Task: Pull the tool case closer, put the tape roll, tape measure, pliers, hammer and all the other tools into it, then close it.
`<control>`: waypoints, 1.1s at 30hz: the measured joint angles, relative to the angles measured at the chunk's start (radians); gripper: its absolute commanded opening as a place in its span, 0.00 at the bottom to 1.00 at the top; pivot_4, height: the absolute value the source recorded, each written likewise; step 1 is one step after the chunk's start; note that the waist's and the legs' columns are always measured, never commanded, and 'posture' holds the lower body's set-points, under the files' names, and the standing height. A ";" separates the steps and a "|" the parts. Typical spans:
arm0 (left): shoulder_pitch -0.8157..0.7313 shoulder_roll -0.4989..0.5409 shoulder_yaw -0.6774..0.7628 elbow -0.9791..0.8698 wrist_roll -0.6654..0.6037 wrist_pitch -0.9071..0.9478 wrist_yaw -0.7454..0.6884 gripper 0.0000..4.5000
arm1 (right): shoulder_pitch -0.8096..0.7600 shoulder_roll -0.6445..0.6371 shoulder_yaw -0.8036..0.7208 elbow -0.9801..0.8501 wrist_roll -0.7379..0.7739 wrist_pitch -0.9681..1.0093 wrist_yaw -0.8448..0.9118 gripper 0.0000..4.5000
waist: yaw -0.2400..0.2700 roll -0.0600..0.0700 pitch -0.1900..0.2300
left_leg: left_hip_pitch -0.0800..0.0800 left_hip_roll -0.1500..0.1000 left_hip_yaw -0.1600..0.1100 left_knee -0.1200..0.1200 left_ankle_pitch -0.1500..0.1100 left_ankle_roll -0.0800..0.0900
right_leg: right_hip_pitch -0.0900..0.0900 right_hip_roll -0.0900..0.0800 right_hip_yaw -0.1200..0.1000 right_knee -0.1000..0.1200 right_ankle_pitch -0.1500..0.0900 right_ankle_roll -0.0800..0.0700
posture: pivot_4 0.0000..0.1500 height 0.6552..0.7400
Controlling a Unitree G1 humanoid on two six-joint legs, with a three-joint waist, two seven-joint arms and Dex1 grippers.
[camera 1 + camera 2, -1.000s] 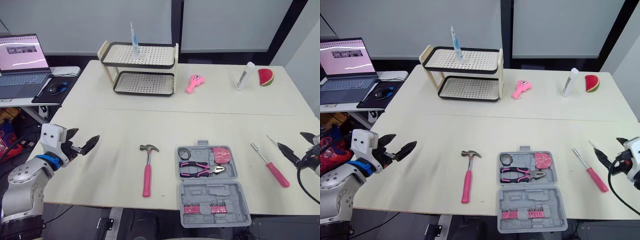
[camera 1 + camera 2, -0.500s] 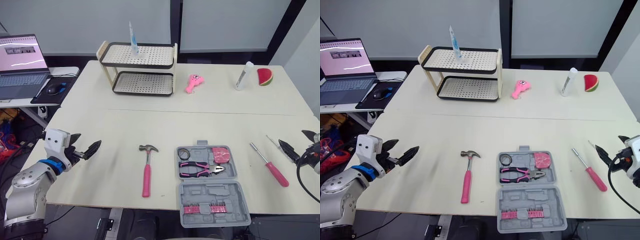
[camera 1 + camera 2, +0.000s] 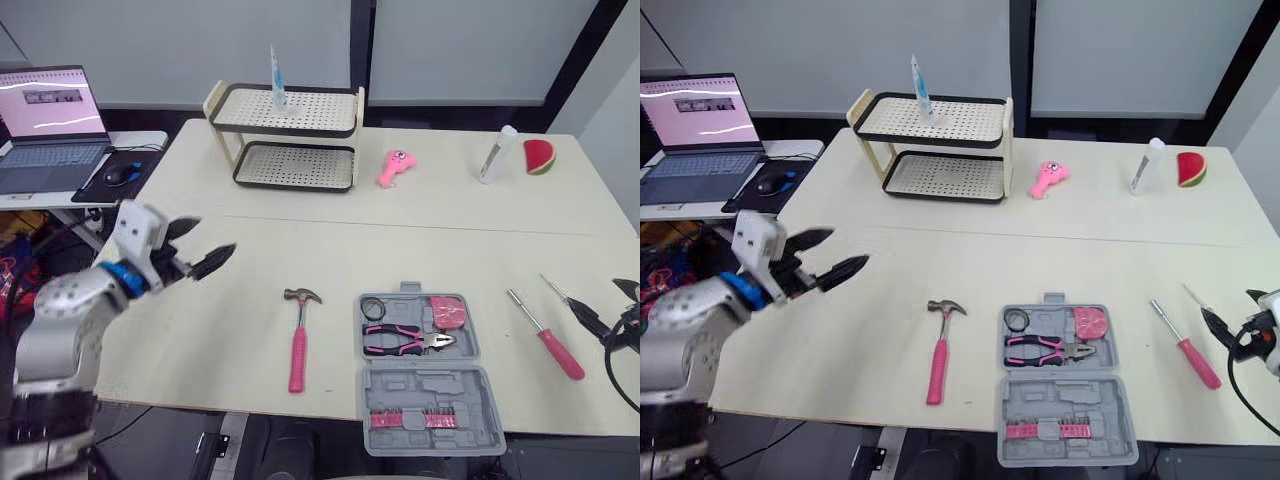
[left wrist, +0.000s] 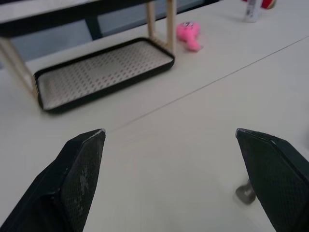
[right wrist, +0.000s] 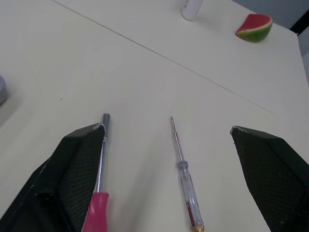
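The grey tool case (image 3: 430,385) is found lying open at the near edge of the table (image 3: 420,240), at about 6 o'clock of the tabletop. In its far half a black tape roll (image 3: 373,306) is seated at the 11 o'clock corner, a pink tape measure (image 3: 446,311) at the 1 o'clock corner, and pink-handled pliers (image 3: 405,340) are laid across just below them. A row of pink bits (image 3: 408,421) is held in the near half.

A pink-handled hammer (image 3: 297,340) is left on the table at 9 o'clock of the case, apart from it, head pointing away. At 3 o'clock of the case a pink-handled driver (image 3: 545,335) is laid, with a slim clear-handled screwdriver (image 3: 556,292) just beyond it.

The left gripper (image 3: 205,240) is held above the table at 10 o'clock of the hammer, well apart from it, fingers spread wide and grasping nothing. The right gripper (image 3: 610,303) is poised at 3 o'clock of the two drivers, likewise spread and empty, with both shafts seen between its fingers in the right wrist view
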 measured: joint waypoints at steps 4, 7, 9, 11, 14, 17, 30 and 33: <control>-0.135 -0.002 -0.135 0.019 -0.001 0.002 -0.132 1.00 | 0.081 -0.002 -0.048 -0.029 0.004 0.000 0.015 0.99 | -0.009 0.000 0.000 | 0.000 0.002 0.002 0.000 0.000 0.000 | 0.000 0.002 0.000 0.001 0.000 0.000 | 1.00 1.00; -0.204 0.022 -0.245 0.011 0.012 -0.007 -0.271 1.00 | 0.172 -0.062 -0.012 -0.091 -0.018 -0.028 0.107 0.99 | -0.019 0.001 0.000 | 0.000 0.001 0.003 0.000 0.000 0.000 | 0.000 0.004 0.001 0.001 0.000 0.000 | 1.00 1.00; -0.220 0.043 -0.321 0.006 0.036 -0.023 -0.354 0.96 | 0.202 -0.111 0.039 -0.137 -0.042 -0.052 0.175 0.91 | -0.028 0.001 0.000 | 0.001 0.003 0.004 -0.001 0.000 0.000 | 0.000 0.006 0.002 0.000 0.000 0.000 | 1.00 1.00; -0.225 0.043 -0.398 0.008 0.083 -0.063 -0.414 0.87 | 0.200 -0.150 0.097 -0.153 -0.065 -0.067 0.221 0.80 | -0.030 0.001 0.000 | 0.001 0.003 0.004 0.000 0.000 0.000 | 0.000 0.007 0.002 0.000 0.000 0.000 | 1.00 1.00; -0.230 0.034 -0.508 0.043 0.174 -0.133 -0.476 0.66 | 0.152 -0.244 0.228 -0.152 -0.128 -0.090 0.300 0.57 | -0.026 0.001 0.000 | 0.001 0.003 0.003 0.000 0.000 0.001 | 0.000 0.007 0.001 0.000 0.000 0.000 | 1.00 1.00; -0.236 -0.004 -0.593 0.116 0.257 -0.223 -0.514 0.45 | 0.034 -0.290 0.361 -0.152 -0.176 -0.102 0.348 0.42 | -0.022 0.001 0.000 | 0.000 0.003 0.002 0.001 0.000 0.000 | 0.000 0.007 0.000 0.000 0.000 0.000 | 1.00 1.00; -0.184 -0.147 -0.714 0.193 0.408 -0.322 -0.487 0.00 | -0.177 -0.303 0.622 -0.063 -0.278 -0.128 0.421 0.00 | -0.010 -0.001 0.001 | -0.002 0.002 0.000 0.003 0.000 0.000 | -0.001 0.006 -0.001 0.000 0.000 0.000 | 1.00 1.00; -0.162 -0.174 -0.739 0.184 0.440 -0.322 -0.454 0.00 | -0.191 -0.290 0.646 -0.061 -0.289 -0.133 0.417 0.00 | -0.010 -0.001 0.001 | -0.002 0.002 0.000 0.003 0.000 0.000 | 0.000 0.006 0.000 0.001 0.000 0.000 | 1.00 1.00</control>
